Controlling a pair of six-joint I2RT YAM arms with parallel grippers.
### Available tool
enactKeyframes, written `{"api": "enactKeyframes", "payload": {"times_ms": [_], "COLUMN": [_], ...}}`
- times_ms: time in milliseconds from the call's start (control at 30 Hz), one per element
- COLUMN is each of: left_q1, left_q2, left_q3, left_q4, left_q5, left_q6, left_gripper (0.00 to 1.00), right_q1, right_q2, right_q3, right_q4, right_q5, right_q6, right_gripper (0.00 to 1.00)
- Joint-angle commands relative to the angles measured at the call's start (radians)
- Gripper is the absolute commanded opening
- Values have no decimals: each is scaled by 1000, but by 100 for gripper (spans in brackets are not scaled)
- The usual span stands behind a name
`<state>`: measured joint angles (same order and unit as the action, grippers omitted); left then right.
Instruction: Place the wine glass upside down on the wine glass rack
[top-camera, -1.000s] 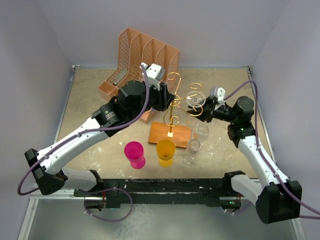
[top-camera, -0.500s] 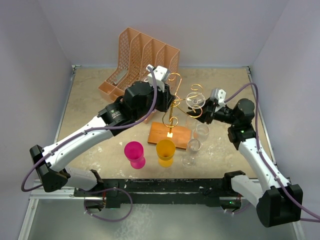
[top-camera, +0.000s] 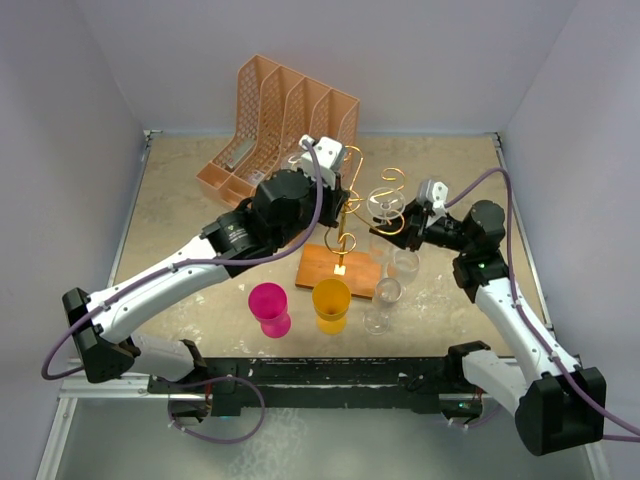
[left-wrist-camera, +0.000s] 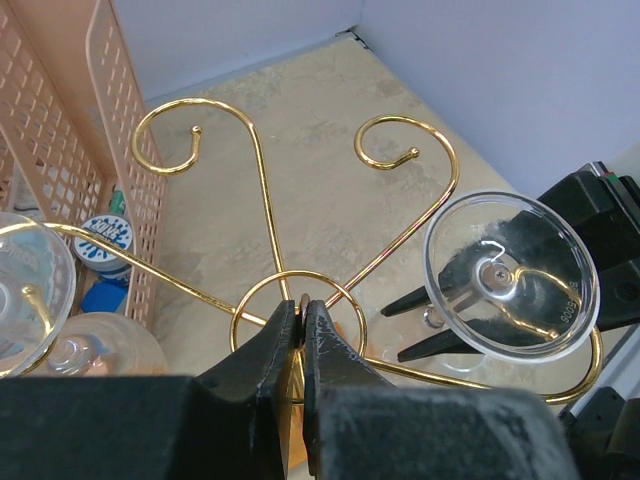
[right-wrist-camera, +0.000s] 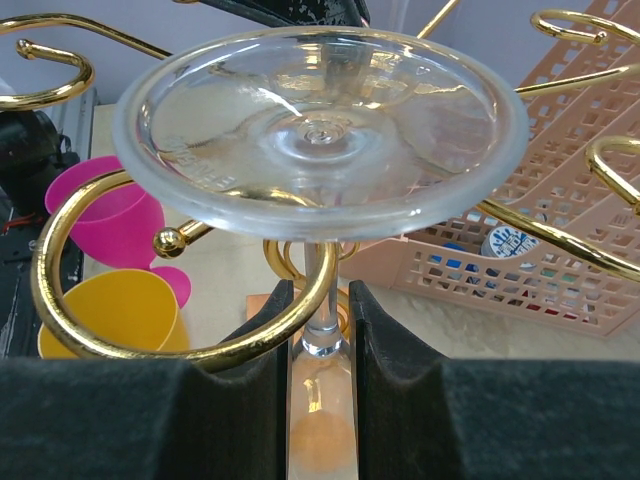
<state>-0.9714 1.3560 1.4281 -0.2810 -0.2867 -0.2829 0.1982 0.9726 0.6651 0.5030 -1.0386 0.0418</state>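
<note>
Altogether: two standing glasses (top-camera: 404, 263), one pink cup (top-camera: 268, 302), one yellow cup (top-camera: 331, 300). My right gripper (right-wrist-camera: 320, 330) clamps the upturned wine glass (right-wrist-camera: 320, 130), my left gripper (left-wrist-camera: 303, 315) pinches the rack (top-camera: 322, 266); lettering unreadable.

Overhead and wrist close-ups sharing rack (top-camera: 322, 265)

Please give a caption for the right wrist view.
Right gripper holds the upside-down wine glass by its stem at a curl of the gold rack.

— The gold wire rack with the wooden base (top-camera: 344, 232)?
— On the tabletop (top-camera: 185, 205), before the peach slotted plastic organizer (top-camera: 285, 105), an upturned clear wine glass (right-wrist-camera: 320, 130) in its right curl.
— In front?
— A pink plastic goblet (top-camera: 268, 302) left of a yellow plastic goblet (top-camera: 331, 300).
</note>
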Motion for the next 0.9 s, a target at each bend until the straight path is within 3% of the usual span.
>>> {"api": "enactKeyframes", "payload": {"times_ms": [0, 600, 867], "left_q1": [-12, -53, -53], "left_q2": [-3, -11, -15], "left_q3": [-4, -6, -19], "left_q4": [89, 252, 234], "left_q5": [-94, -309, -331], "left_q6": [25, 42, 52], "left_gripper": [0, 0, 0], "right_q1": [7, 10, 10], "right_q2": [-34, -47, -77], "right_q3": [5, 12, -27], "right_q4": [53, 70, 195], "right_q5": [-16, -21, 198], "right_q6": [-10, -38, 46], "right_gripper": [0, 0, 0]}}
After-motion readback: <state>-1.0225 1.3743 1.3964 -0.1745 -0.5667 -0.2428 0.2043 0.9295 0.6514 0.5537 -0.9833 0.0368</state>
